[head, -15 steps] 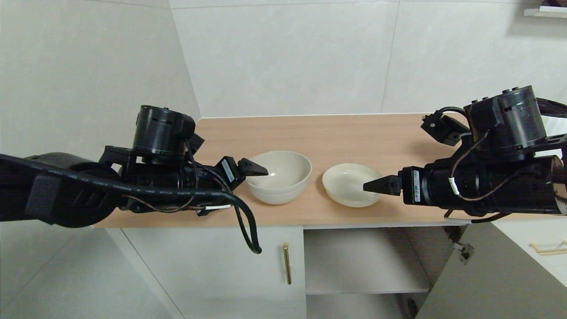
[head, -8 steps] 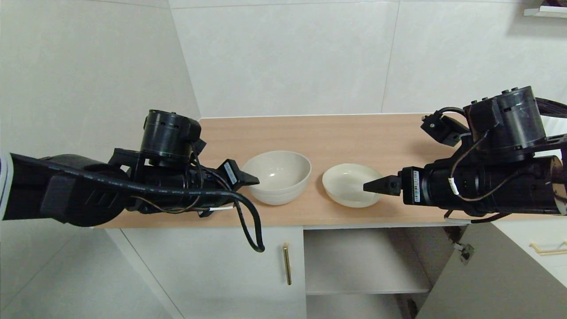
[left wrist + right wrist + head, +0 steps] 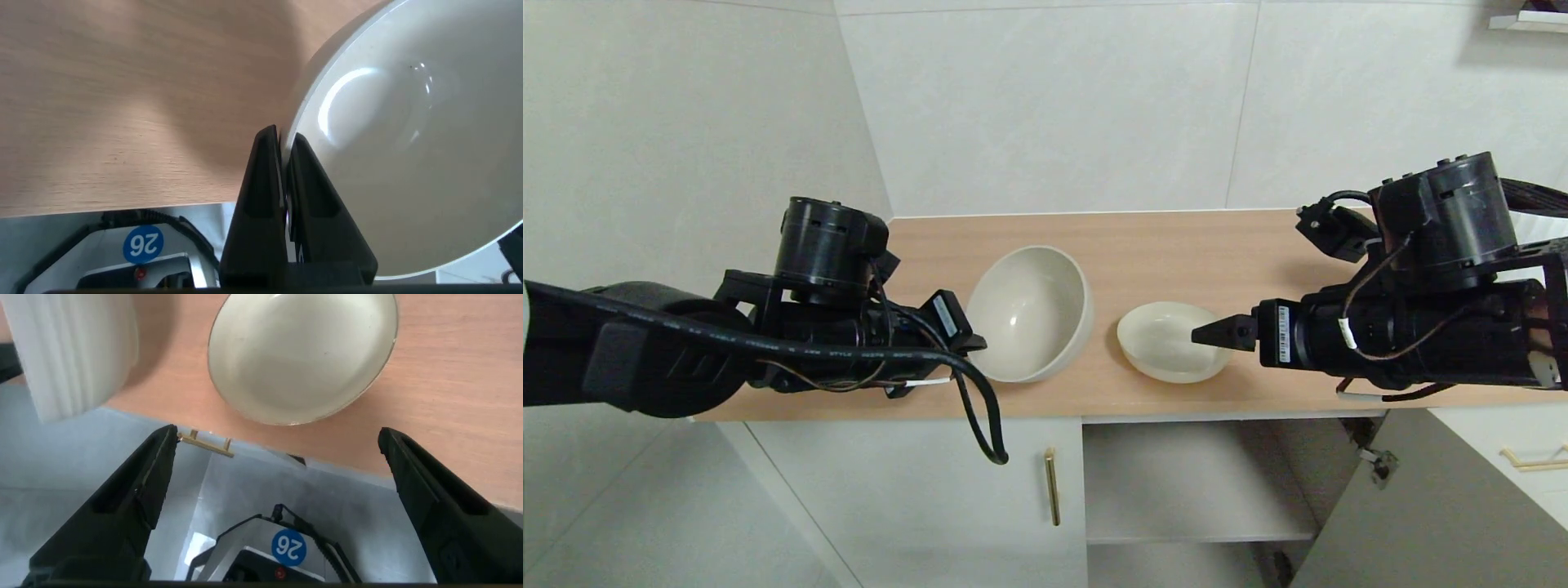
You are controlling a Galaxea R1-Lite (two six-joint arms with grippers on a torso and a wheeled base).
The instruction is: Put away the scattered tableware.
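Deep cream ceramic bowl is steeply tilted just beside the shallow cream dish, which lies flat on the wooden counter. The left hand is pinched shut on the bowl's rim, on the side away from the dish. The right hand hangs over the dish's opposite edge, fingers spread wide and holding nothing.

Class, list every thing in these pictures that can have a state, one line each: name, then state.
large bowl: tilted, rim pinched by the left pincer
small bowl: upright on the counter, not gripped
left pincer: shut on the large bowl's rim
right pincer: open, at the small bowl
left cupboard door: shut
right cupboard door: open
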